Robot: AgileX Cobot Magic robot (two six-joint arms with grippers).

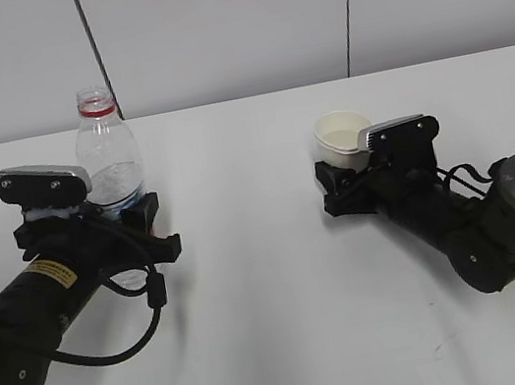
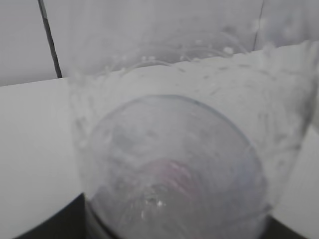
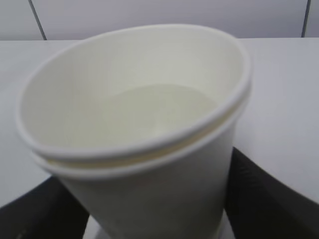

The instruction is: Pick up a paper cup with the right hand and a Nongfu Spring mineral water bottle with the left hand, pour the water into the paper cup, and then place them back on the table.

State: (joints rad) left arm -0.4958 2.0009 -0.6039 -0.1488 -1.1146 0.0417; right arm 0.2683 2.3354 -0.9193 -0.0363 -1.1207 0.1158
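The left gripper (image 1: 133, 219) is clamped on the upright bottle (image 1: 109, 159); the cup (image 1: 343, 138) sits tilted between the right gripper's (image 1: 341, 183) wide-set jaws, whether gripped is unclear.

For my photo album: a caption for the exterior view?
Left gripper around a bottle, right gripper around a cup.

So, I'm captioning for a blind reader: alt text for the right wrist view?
Close-up of an off-white paper cup between the black fingers of the right gripper, seen from above its rim. A double rolled rim shows; a white table lies behind.
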